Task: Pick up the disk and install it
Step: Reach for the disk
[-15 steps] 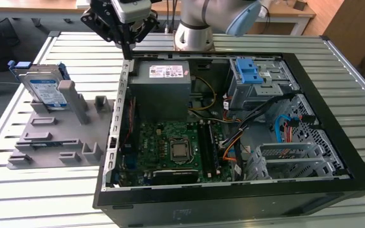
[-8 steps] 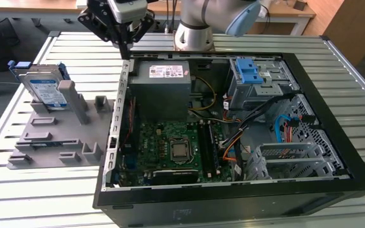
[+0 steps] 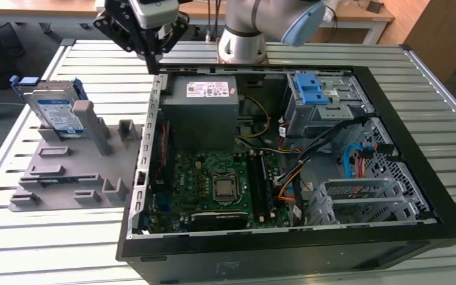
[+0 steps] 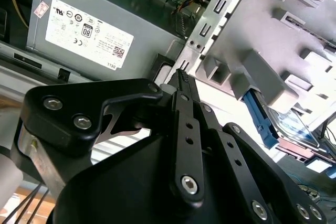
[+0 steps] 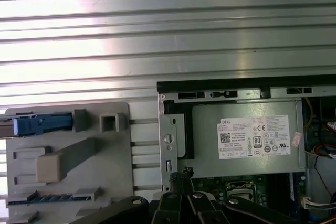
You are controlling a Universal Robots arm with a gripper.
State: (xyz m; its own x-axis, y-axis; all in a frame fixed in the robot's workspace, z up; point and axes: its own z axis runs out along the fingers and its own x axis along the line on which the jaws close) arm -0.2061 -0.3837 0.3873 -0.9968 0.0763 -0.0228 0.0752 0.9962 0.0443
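Observation:
The disk [image 3: 57,110] stands on edge in a grey holder [image 3: 69,172] on the table, at the exterior view's left of the open computer case [image 3: 291,243]. Its white-and-blue label faces the camera and its blue carrier frames it. In the first wrist view the carrier's blue end [image 5: 39,124] shows from above, and in the second wrist view the disk [image 4: 295,127] lies beyond the holder [image 4: 262,40]. My gripper [image 3: 150,58] hangs shut and holding nothing above the case's far left corner, apart from the disk. Its fingertips [image 4: 181,76] meet at a point in both wrist views.
Inside the case are the grey power supply box [image 3: 204,107], the motherboard [image 3: 216,181] and a metal drive cage with a blue latch bracket [image 3: 310,89]. Loose cables [image 3: 355,157] run beside the cage. The slatted metal table [image 3: 38,243] surrounds the case.

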